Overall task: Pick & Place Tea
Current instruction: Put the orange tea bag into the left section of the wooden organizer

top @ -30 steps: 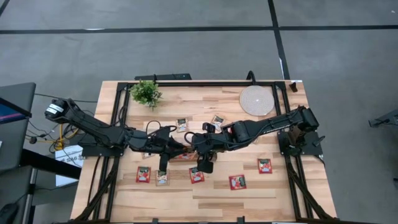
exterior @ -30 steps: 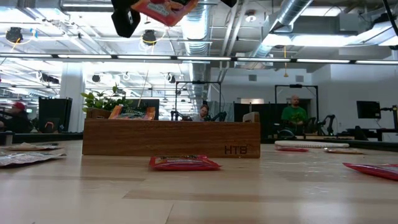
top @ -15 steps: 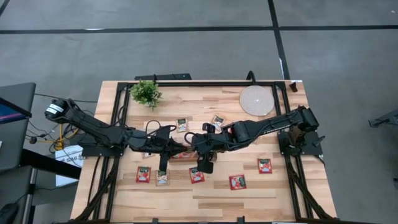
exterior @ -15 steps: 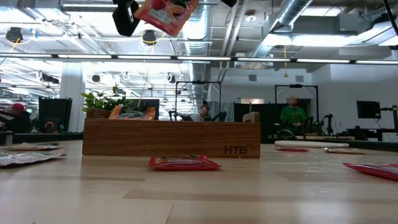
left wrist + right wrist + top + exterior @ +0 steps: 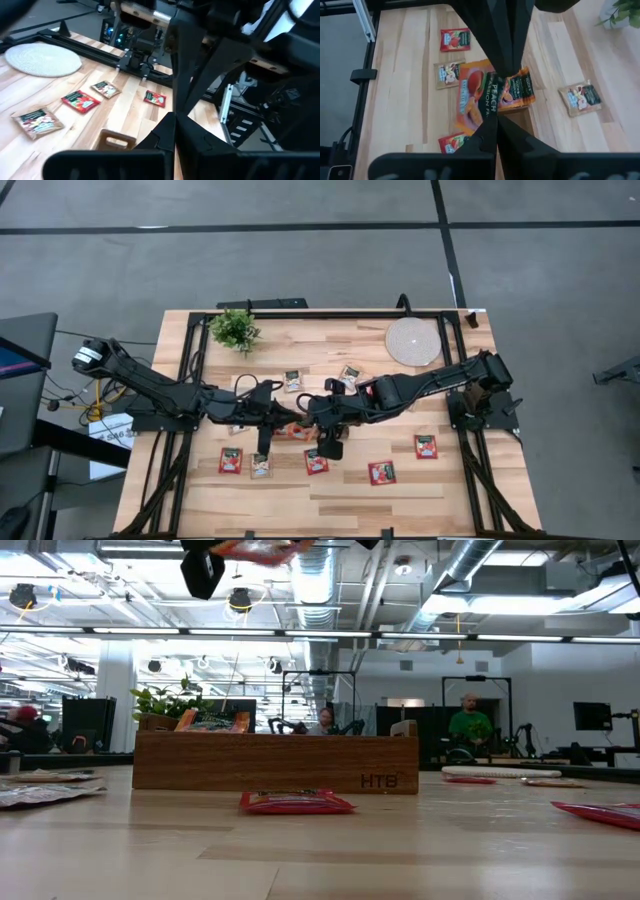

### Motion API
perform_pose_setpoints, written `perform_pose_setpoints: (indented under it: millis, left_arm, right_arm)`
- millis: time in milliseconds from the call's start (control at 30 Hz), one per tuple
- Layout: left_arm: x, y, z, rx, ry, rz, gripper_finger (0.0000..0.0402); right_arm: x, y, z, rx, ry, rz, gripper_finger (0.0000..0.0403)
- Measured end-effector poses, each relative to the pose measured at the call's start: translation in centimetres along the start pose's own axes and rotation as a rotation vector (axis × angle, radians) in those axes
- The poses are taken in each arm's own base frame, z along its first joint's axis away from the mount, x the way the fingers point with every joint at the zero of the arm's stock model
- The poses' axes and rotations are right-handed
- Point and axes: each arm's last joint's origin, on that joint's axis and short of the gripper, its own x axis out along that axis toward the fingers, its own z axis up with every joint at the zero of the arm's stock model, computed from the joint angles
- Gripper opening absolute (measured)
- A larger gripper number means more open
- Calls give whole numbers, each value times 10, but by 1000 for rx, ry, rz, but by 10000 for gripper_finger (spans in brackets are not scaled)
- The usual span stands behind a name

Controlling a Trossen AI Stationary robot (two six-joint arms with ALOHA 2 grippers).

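Note:
Both arms meet above the table's middle, over the long wooden tray (image 5: 275, 765). My right gripper (image 5: 495, 122) and my left gripper (image 5: 175, 117) are both shut, tip to tip, on one red-orange tea sachet (image 5: 477, 100) printed PEACH. In the high view the sachet (image 5: 299, 431) shows just below the two grippers; in the low view it is a thin strip (image 5: 260, 550) at the top edge. A stack of orange sachets (image 5: 520, 90) stands in the tray's left compartment (image 5: 210, 721). My right gripper pinches the sachet at its near edge (image 5: 487, 120) between the two fingers, slanting down from the table's right; the sachet is lifted clear, high above the tray. My left gripper's fingers (image 5: 502, 45) come from the table's left and close at the sachet's opposite corner (image 5: 495, 77); the fingers hide the exact spot.
Several loose sachets lie on the table: near the front edge (image 5: 231, 460), (image 5: 316, 462), (image 5: 382, 472), to the right (image 5: 426, 446), and beyond the tray (image 5: 292, 380), (image 5: 349, 375). A potted plant (image 5: 236, 330) stands far left, a round woven mat (image 5: 412, 341) far right.
The sachet has turned in the air: in the low view it hung slanted with its printed face showing, and now it lies almost level, seen edge-on, slightly higher. The arms have stayed nearly in place above the tray.

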Motion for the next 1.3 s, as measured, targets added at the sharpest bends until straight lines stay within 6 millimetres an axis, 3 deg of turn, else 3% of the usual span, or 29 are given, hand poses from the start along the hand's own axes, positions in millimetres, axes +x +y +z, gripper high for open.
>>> perform_pose_setpoints:
  millis: [400,767,1100,1300]
  left_arm:
    - [-2,1,-9,9,34,109,0]
    - [-14,-5,-30,23,98,293,0]
    - [-30,7,-68,-91,-8,390,0]
    - [-41,19,-85,-162,-129,399,0]
  right_arm:
    - [-2,-4,-9,-32,93,-38,91]
    - [-48,-18,-19,-118,154,-186,97]
    - [-86,-29,-30,-141,192,-262,97]
    - [-98,-40,-57,-117,163,-284,97]
